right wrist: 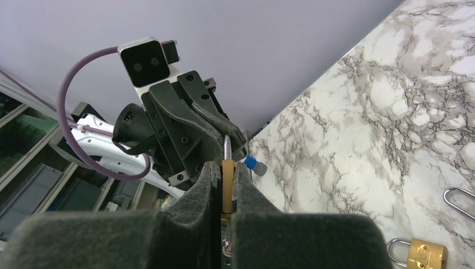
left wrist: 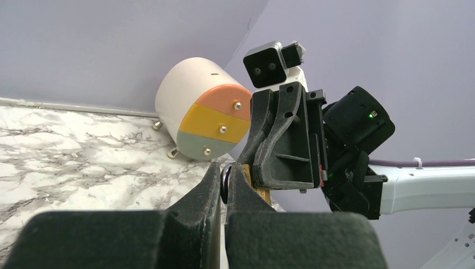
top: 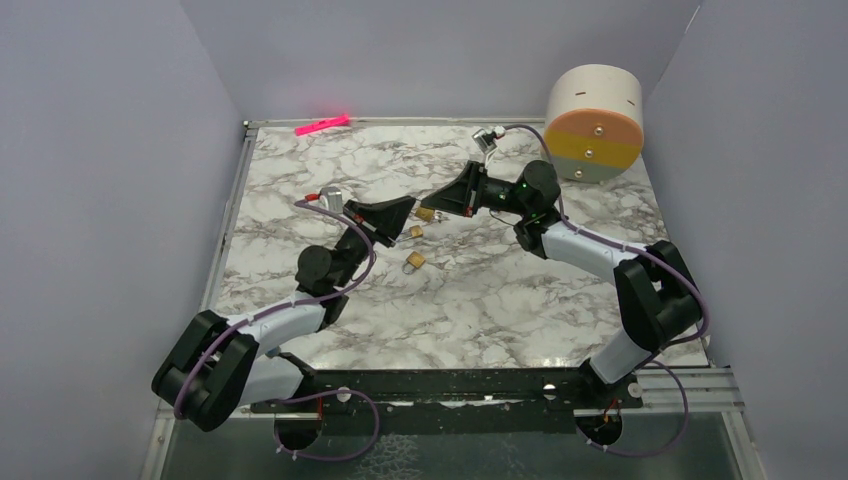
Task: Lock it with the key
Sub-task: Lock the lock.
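My right gripper (top: 447, 204) (right wrist: 227, 168) is shut on the key at the near end of a small brass padlock (right wrist: 227, 185), held above the marble table (top: 500, 290); the padlock also shows in the top view (top: 427, 213). The padlock's silver shackle (right wrist: 226, 148) sticks out of its far end toward my left gripper. My left gripper (top: 408, 212) (left wrist: 226, 175) faces the right one, tip to tip, and is shut on the shackle's rounded end (left wrist: 226, 183). A sliver of the brass padlock (left wrist: 264, 194) shows just behind it. The key is mostly hidden between the right fingers.
Two more brass padlocks (top: 415, 232) (top: 414, 262) lie on the table just below the grippers; one shows in the right wrist view (right wrist: 425, 253). A white, orange, yellow and grey cylinder (top: 594, 122) (left wrist: 201, 115) stands at the back right. A pink strip (top: 322, 124) lies at the back edge.
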You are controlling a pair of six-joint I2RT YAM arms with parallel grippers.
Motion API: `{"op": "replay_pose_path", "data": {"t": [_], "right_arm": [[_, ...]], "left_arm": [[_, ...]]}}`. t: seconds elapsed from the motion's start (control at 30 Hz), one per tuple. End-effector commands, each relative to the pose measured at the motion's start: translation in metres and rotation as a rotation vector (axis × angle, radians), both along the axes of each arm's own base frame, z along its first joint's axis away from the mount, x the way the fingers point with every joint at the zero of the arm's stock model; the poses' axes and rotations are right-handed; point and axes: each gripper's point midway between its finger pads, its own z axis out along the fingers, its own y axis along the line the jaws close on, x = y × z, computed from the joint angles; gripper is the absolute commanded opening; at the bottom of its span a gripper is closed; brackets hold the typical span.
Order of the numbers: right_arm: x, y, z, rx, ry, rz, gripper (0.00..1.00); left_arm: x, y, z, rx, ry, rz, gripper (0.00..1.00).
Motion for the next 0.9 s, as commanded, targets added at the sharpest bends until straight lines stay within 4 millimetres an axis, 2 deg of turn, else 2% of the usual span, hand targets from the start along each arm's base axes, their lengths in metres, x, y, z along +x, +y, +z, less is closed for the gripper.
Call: {"op": "replay_pose_path", "data": {"t": [0.0,0.17,0.6,0.87], "right_arm": [[-0.001,0.016,0.034,0.086,-0.089,-0.063,0.01],[-0.004,0.016,0.031,0.074,-0.089,-0.055,0.01],[-0.01,0.023,0.024,-0.018,-0.109,0.035,0.01],[-0.01,0.021,0.022,-0.071,-0.135,0.037,0.01]], "left_arm": [[-0.088,-0.073,-0.045,0.203,0.052,-0.521,0.0],[-0.088,-0.072,-0.051,0.285,0.055,-0.518,0.0],[-0.111,-0.078,-0.065,0.345,0.076,-0.673,0.0],[-0.118,-0.078,-0.062,0.356,0.048,-0.71,0.0]]}}
